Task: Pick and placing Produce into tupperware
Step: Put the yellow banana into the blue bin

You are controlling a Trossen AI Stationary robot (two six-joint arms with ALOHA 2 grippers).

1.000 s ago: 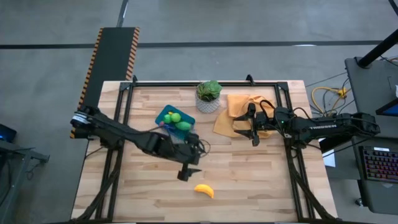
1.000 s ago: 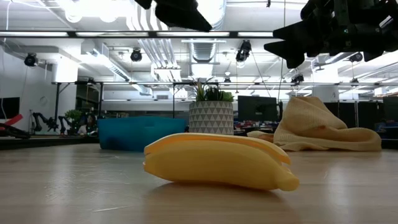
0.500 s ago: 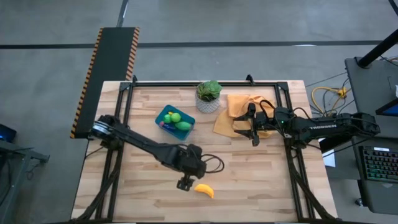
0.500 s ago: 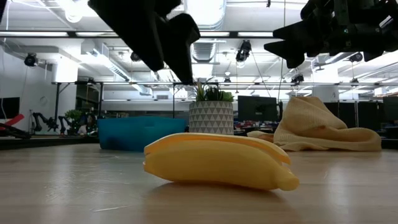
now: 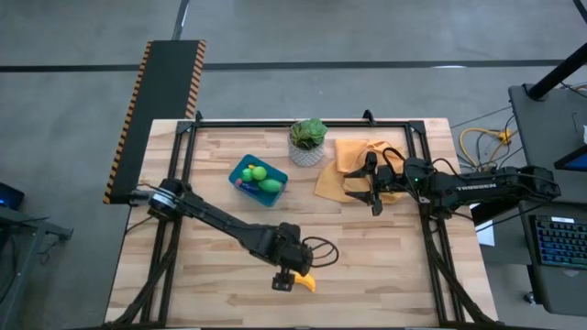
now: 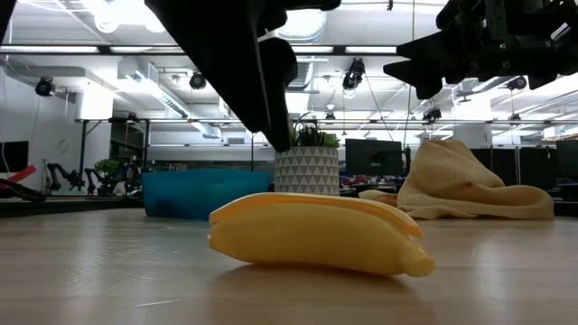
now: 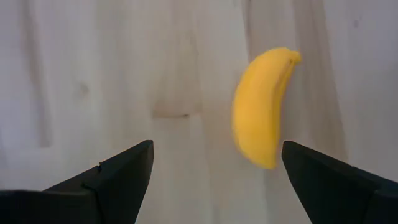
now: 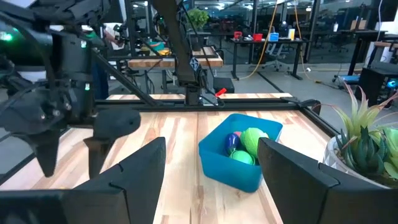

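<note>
The yellow banana lies on its side on the wood near the table's near edge, also large in the low view. My left gripper hangs open just above it and slightly to its left. In the left wrist view the banana lies ahead of the gripper, toward one finger. The blue tupperware sits slightly left of centre holding green pieces and a purple one. My right gripper waits open over the orange-yellow cloth.
A leafy plant in a white patterned pot stands just right of the tupperware, near the far edge. The cloth lies bunched beside the pot. Bare wood stretches right of the banana. A black frame rail runs along the far edge.
My left gripper has travelled from beside the tupperware toward the near edge and slightly right, coming down over the banana. The banana, the tupperware and the right arm have stayed put.
</note>
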